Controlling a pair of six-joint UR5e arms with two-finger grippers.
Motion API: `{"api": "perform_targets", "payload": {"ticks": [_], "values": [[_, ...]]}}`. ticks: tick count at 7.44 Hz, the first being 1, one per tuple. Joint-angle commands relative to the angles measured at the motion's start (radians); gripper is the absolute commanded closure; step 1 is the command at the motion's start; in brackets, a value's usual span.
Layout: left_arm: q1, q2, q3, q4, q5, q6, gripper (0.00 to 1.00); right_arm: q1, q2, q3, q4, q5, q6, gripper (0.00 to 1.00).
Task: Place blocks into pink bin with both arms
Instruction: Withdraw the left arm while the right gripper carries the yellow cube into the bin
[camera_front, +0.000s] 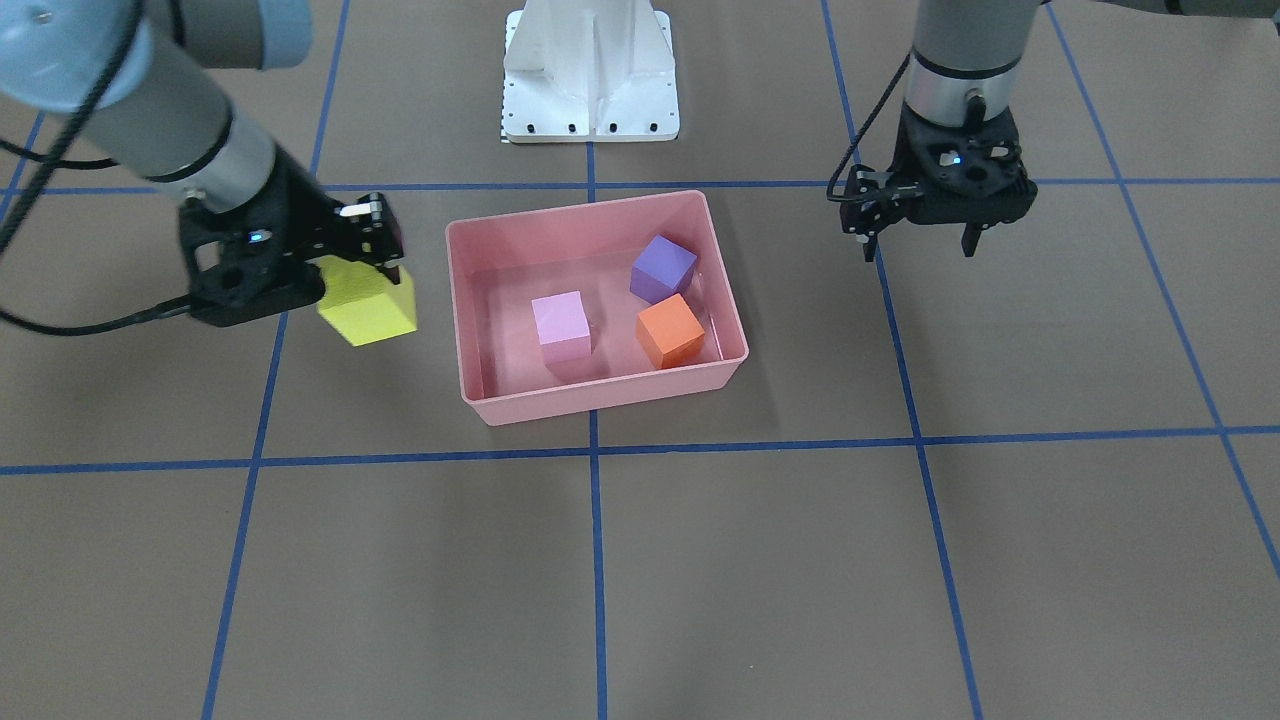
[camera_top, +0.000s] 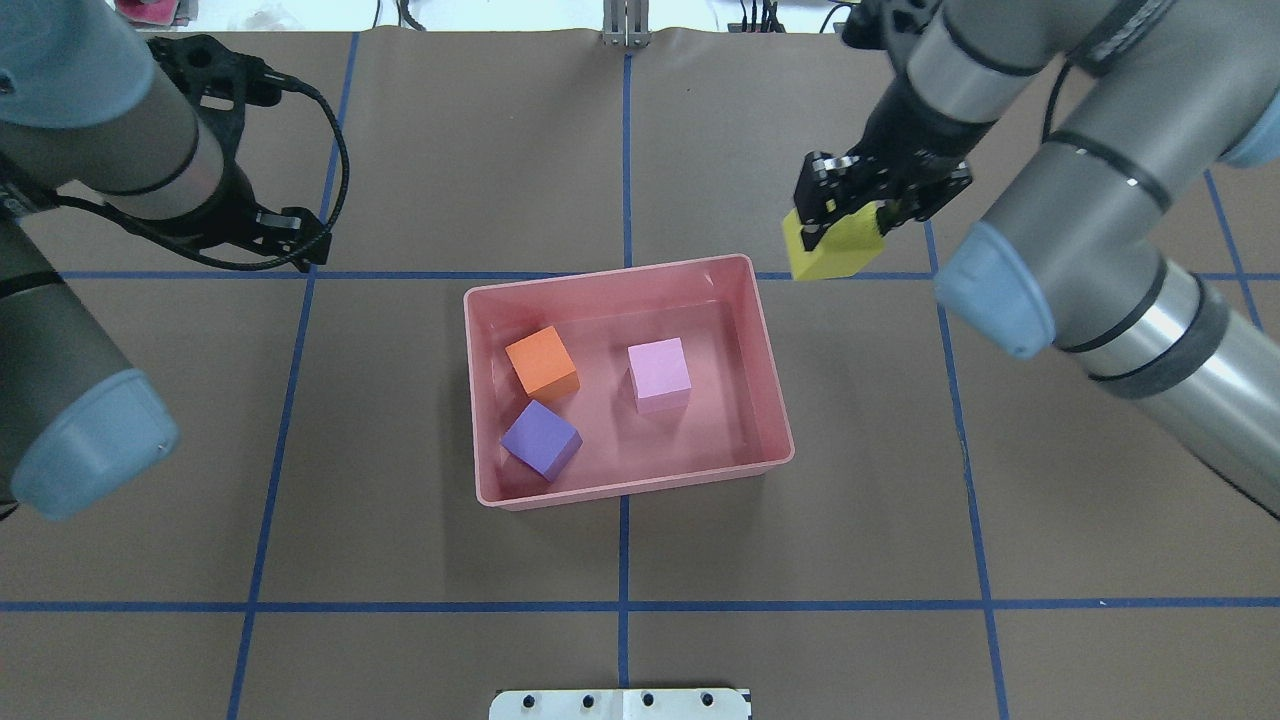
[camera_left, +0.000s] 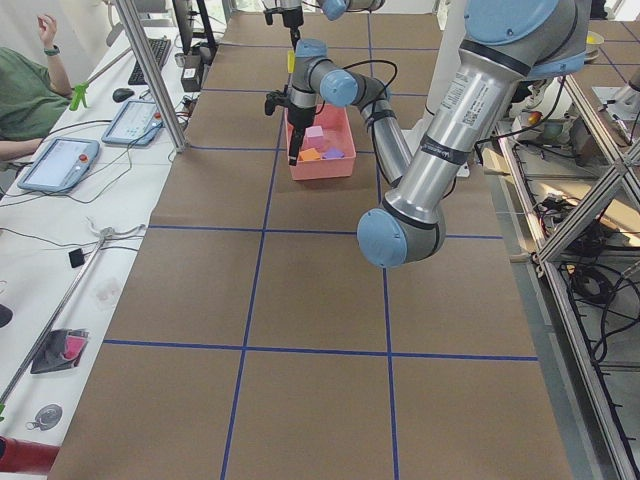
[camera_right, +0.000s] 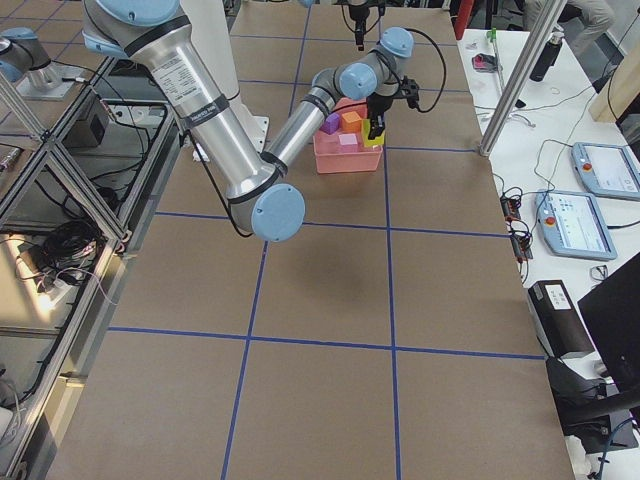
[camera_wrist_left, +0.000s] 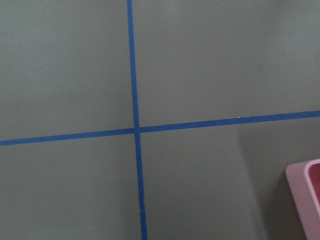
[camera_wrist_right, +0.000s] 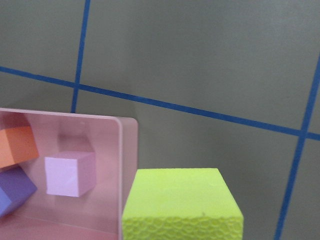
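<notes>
The pink bin (camera_front: 590, 405) sits mid-table and holds the purple block (camera_front: 662, 268), the orange block (camera_front: 670, 331) and the light pink block (camera_front: 561, 326). My right gripper (camera_front: 365, 285) is shut on the yellow block (camera_front: 368, 300) and holds it above the table, just outside the bin's short wall. In the overhead view the yellow block (camera_top: 835, 248) hangs off the bin's (camera_top: 640, 488) far right corner. The right wrist view shows the yellow block (camera_wrist_right: 182, 205) beside the bin wall (camera_wrist_right: 127, 165). My left gripper (camera_front: 920, 245) is open and empty, apart from the bin on its other side.
The white base mount (camera_front: 590, 70) stands behind the bin. Blue tape lines (camera_front: 595, 560) grid the brown table. An operators' desk with tablets (camera_left: 60, 165) and a metal post (camera_left: 150, 75) runs along the far side. The left wrist view catches only a bin corner (camera_wrist_left: 305, 195).
</notes>
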Motion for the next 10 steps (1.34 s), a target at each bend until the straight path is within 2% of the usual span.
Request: {"api": "perform_targets", "payload": {"ticks": [1,2,3,5,6,7,10], "values": [[-0.137,0.103,0.008,-0.028,-0.06,0.208,0.0,-0.211,0.061,-0.024,0.113,-0.212,0.245,1.0],[-0.211,0.161,0.019,-0.049,-0.071,0.413,0.0,-0.269,0.093,-0.038,0.113,-0.267,0.291,1.0],[-0.269,0.203,0.031,-0.051,-0.071,0.527,0.0,-0.329,0.11,-0.053,0.113,-0.317,0.324,1.0],[-0.296,0.284,0.06,-0.158,-0.071,0.539,0.0,-0.371,0.15,-0.102,0.113,-0.348,0.327,1.0],[-0.325,0.289,0.098,-0.192,-0.106,0.541,0.0,-0.372,0.15,-0.103,0.116,-0.348,0.328,0.72],[-0.326,0.291,0.108,-0.2,-0.133,0.539,0.0,-0.372,0.15,-0.1,0.115,-0.348,0.328,0.01],[-0.34,0.32,0.117,-0.23,-0.132,0.536,0.0,-0.347,0.146,-0.077,0.107,-0.342,0.333,0.0]]}}
